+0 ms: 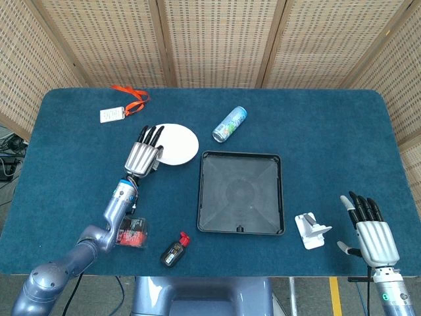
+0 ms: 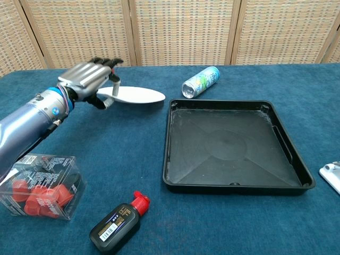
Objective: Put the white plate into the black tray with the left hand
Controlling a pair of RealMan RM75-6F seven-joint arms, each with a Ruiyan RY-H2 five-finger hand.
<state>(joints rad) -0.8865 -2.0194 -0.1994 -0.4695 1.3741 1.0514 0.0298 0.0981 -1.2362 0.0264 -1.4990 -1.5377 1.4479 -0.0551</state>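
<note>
My left hand [image 1: 145, 153] [image 2: 89, 81] holds the white plate [image 1: 176, 144] [image 2: 134, 96] by its left rim, lifted off the cloth and nearly level. The black tray [image 1: 241, 192] [image 2: 230, 144] lies empty to the right of the plate, near the table's middle. My right hand [image 1: 370, 229] rests open, fingers spread, at the front right corner, far from both; the chest view does not show it.
A drink can [image 1: 229, 124] [image 2: 201, 82] lies behind the tray. A clear box of red parts [image 1: 130, 231] [image 2: 40, 186] and a small black bottle [image 1: 175, 249] [image 2: 117, 222] sit at the front left. A white badge with orange lanyard [image 1: 122, 106] lies far left; a white clip [image 1: 312, 230] sits beside the tray.
</note>
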